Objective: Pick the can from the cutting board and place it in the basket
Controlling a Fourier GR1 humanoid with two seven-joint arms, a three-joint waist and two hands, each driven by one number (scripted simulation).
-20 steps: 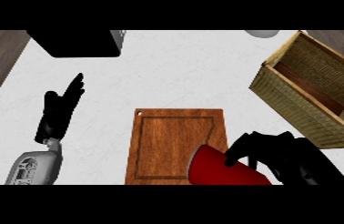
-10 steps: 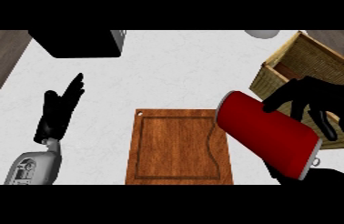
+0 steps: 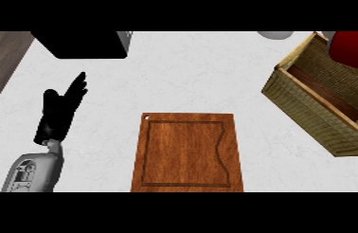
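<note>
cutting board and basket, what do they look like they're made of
Cutting board: likely wood, reddish-brown with a smooth finish; lengthwise grain and a routed groove show. Basket: probably woven wicker or straw, tan and matte; its walls show a fine ribbed weave.

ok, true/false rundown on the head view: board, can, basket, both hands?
1. No can stands on the cutting board. True.
2. The can lies left of the board. False: it shows at the view's right edge, by the upper corner of the basket.
3. The left hand is open, fingers straight, left of the board. True.
4. The right hand grips the basket's rim. False: it is not in view.
5. The basket sits on the board. False: it stands apart, to the board's right.
</note>
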